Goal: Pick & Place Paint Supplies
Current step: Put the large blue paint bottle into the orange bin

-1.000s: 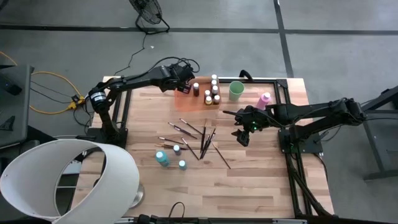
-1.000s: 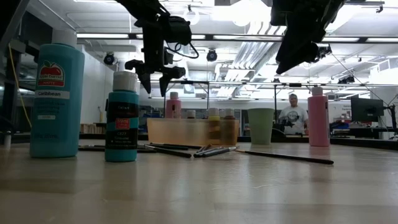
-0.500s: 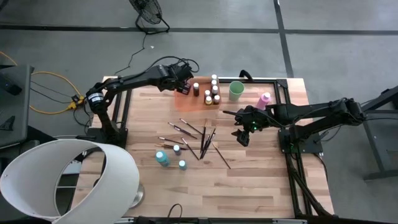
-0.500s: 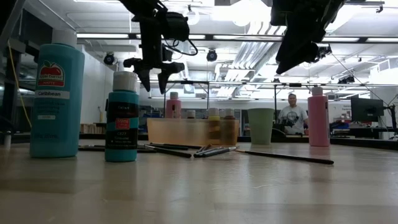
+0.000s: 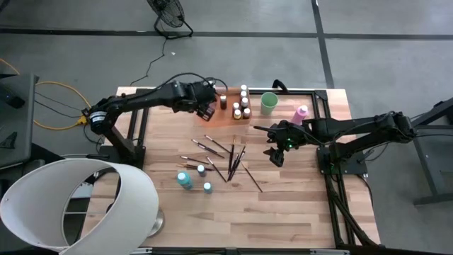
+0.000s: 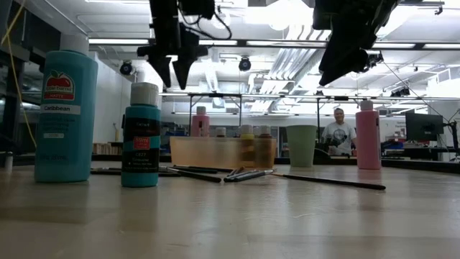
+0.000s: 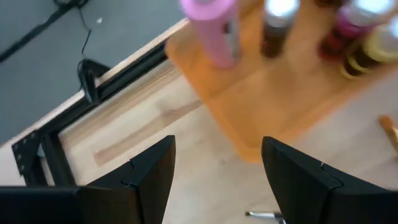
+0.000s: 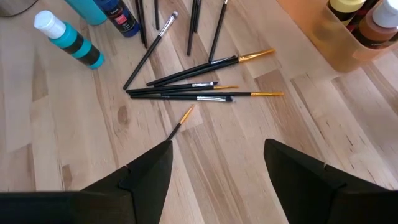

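The left claw [image 5: 207, 110] hangs spread and empty above the near edge of the orange tray [image 5: 212, 113], which holds several paint bottles [image 5: 241, 106]. The right claw [image 5: 275, 157] hovers spread and empty over the tabletop [image 5: 297, 205], just beside the scattered paintbrushes [image 5: 230, 159]. Two teal bottles [image 5: 185, 180] and a dark blue one stand near the brushes. A pink bottle [image 5: 301, 113] stands beside the green cup [image 5: 268, 103].
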